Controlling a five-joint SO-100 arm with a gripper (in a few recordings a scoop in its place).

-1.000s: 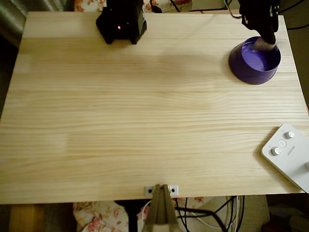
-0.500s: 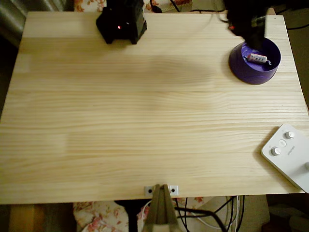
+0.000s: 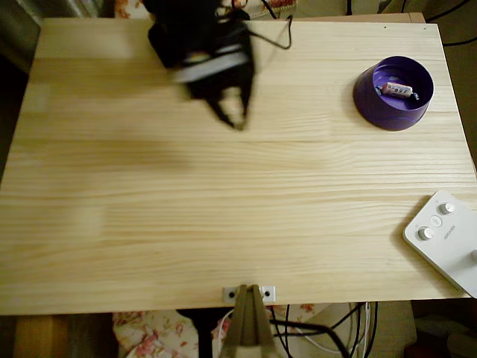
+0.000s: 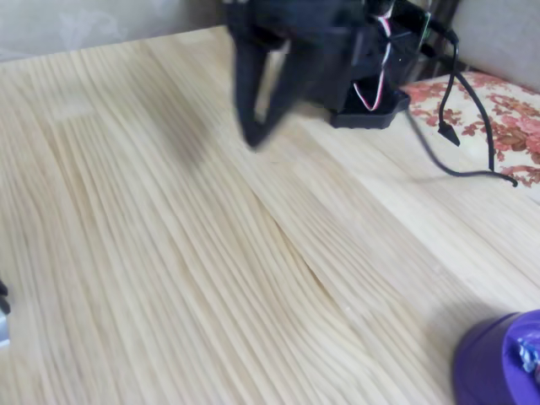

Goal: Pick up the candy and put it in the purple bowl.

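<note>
Two cameras cover one wooden table [image 3: 223,209].
The overhead view looks straight down on the whole tabletop from high up. The fixed view sits low and close, looking across toward the arm base [image 4: 371,101]; both share the purple bowl [image 3: 393,93], at 5 o'clock there.

A pale wooden counter [image 3: 223,209] with long straight grain carries a white box with round knobs [image 3: 446,240] at its near right corner in the overhead view. A small metal bracket [image 3: 250,293] is fixed at the middle of the near edge. Floral-patterned fabric [image 4: 506,118] lies beyond the counter's edge in the fixed view, with a black cable [image 4: 456,101] trailing across it.
</note>
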